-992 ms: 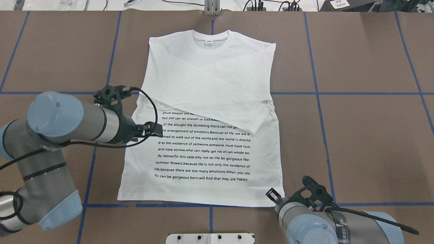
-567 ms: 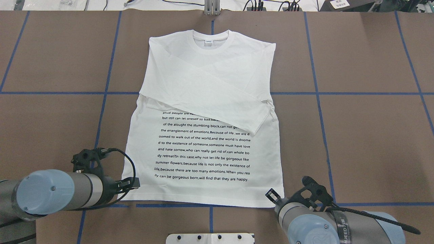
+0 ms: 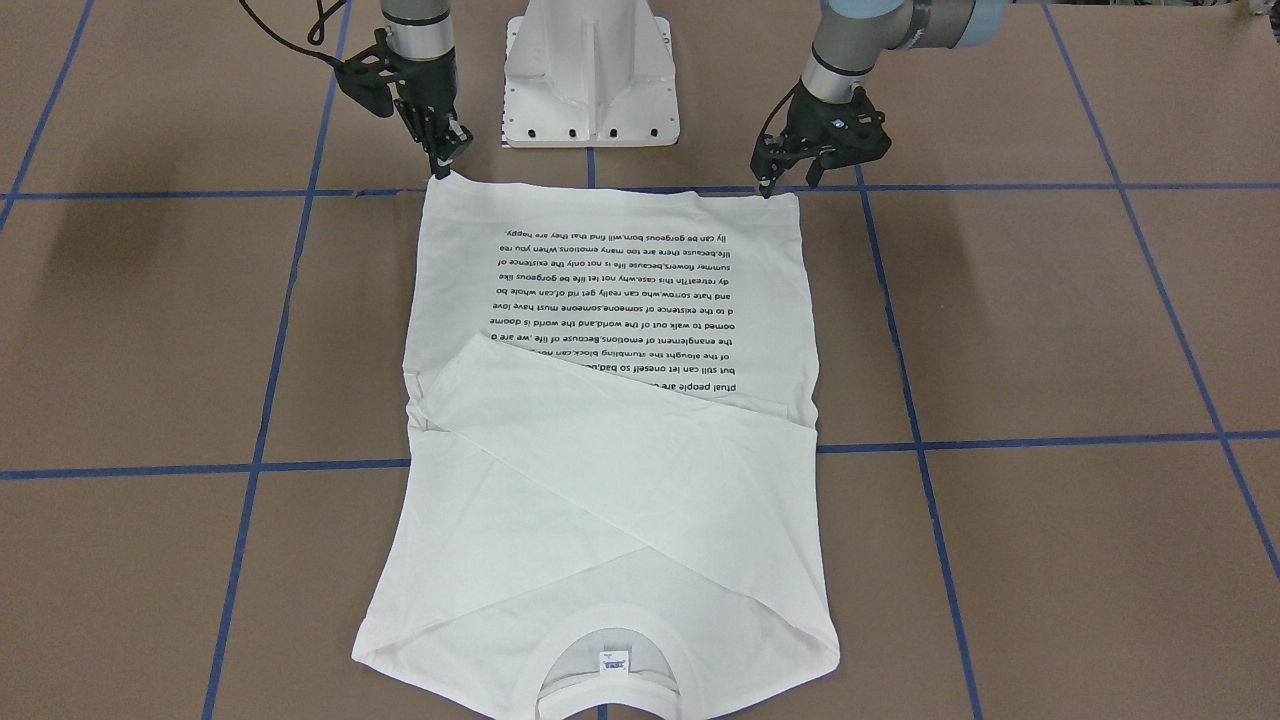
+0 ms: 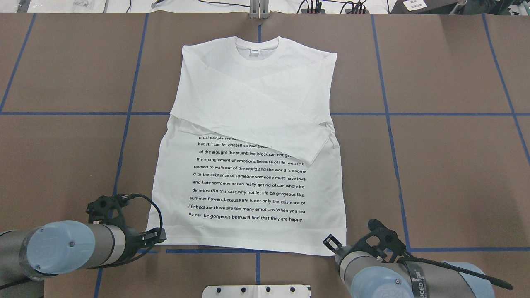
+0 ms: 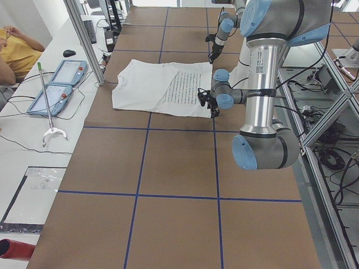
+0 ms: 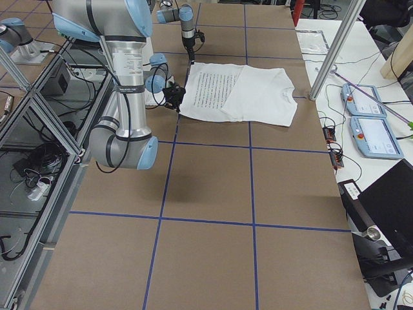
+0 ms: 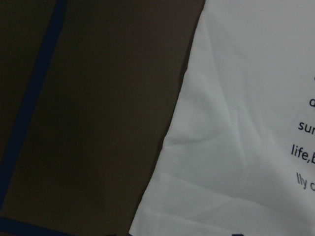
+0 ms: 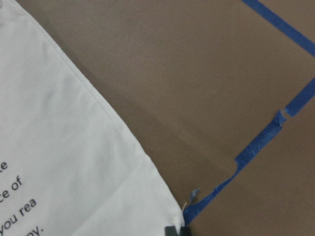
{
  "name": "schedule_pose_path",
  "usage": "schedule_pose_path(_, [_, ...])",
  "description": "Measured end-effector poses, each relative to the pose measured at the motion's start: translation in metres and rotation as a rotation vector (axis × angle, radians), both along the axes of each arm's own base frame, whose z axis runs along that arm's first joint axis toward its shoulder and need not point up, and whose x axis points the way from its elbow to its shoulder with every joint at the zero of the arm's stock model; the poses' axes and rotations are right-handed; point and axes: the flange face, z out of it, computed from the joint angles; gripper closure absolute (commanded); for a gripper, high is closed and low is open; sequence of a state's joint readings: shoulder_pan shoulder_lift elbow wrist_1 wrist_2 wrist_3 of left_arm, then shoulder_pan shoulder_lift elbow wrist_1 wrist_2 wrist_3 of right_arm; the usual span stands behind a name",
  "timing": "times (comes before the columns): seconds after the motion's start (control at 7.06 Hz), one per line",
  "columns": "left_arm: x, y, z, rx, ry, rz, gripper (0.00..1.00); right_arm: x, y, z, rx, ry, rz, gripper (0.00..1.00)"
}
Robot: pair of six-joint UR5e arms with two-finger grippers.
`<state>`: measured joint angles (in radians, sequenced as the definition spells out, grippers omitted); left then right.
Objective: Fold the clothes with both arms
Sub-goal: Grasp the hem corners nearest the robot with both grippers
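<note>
Since a second ago the left arm (image 4: 62,248) has swung from the shirt's 9 o'clock edge down to its 7 o'clock hem corner. The right arm (image 4: 385,273) has barely shifted.

The brown worktop (image 4: 447,165), gridded with blue tape (image 4: 385,114), carries the white long-sleeved T-shirt (image 4: 256,186). It lies flat at the centre, with its collar (image 4: 257,62) at 12 o'clock in the overhead view, its hem at 6 and its sleeves folded across the chest.

Only the front-facing view shows the white pedestal base (image 3: 590,70) standing upright, and both end effectors pointing down. The side views add a person's yellow sleeve (image 5: 14,47) and two control tablets (image 5: 56,84) beyond the worktop's edge.

The left end effector (image 4: 159,237) sits at the 7 o'clock hem corner and the right end effector (image 4: 330,241) at the 5 o'clock corner. The left is still spread and the right is pinching cloth.

Printed lines read "summer flowers,because life is not only the existence of" and "lly can be gorgeous born,will find that they are happy." The upper sleeve (image 4: 265,120) covers the ends of the top lines. The neck label (image 4: 254,51) is too small to read.

The wrist views show only hem corners, with a dark fingertip (image 8: 171,230) cut off at the right one's bottom edge.
</note>
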<state>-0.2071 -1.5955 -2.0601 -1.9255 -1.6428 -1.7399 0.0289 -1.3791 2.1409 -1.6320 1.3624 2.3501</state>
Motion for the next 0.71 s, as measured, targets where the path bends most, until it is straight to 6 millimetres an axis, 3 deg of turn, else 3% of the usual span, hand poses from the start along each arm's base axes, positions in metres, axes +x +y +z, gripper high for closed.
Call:
schedule_pose_path(0.14, [0.0028,-0.0001,0.0007,-0.001,-0.001,0.001,0.37,0.0003,-0.0006,0.0001,0.001,0.001,0.002,1.0])
schedule_pose_path(0.28, [0.0053,0.0,-0.0005,-0.001,0.001,0.002,0.5,0.0008,-0.0012,0.0002,0.002,0.001,0.003,1.0])
schedule_pose_path(0.71, [0.0056,0.0002,0.0042,-0.001,-0.011,0.002,0.6,0.0017,-0.0029,0.0003,0.003,0.003,0.008,1.0])
